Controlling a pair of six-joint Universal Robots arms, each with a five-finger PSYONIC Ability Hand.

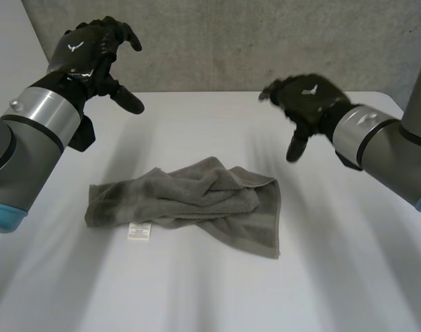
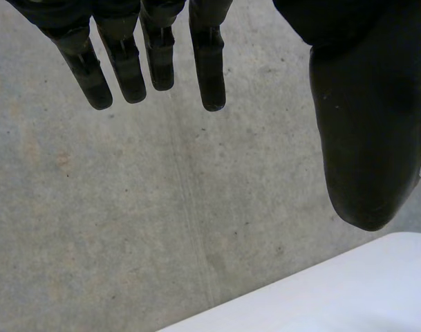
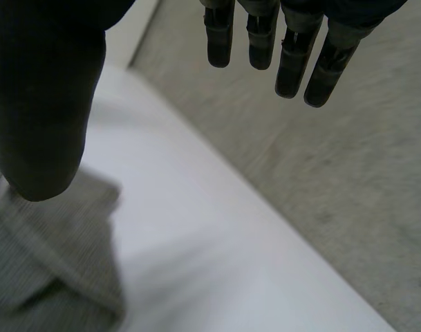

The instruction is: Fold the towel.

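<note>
A grey towel (image 1: 196, 204) lies crumpled in a loose bunch in the middle of the white table (image 1: 348, 263), with a small white label (image 1: 139, 231) at its near edge. My left hand (image 1: 92, 52) hangs high above the table's far left part, open and empty, its fingers (image 2: 148, 59) bent. My right hand (image 1: 307, 100) hovers above the far right part, also open and empty, its fingers (image 3: 286, 55) bent. In the right wrist view a corner of the towel (image 3: 51, 256) lies below the thumb. Neither hand touches the towel.
A grey concrete wall stands beyond the table's far edge (image 1: 217, 93). The wall (image 2: 162, 207) fills most of the left wrist view, with the table's edge (image 2: 334, 290) below the thumb.
</note>
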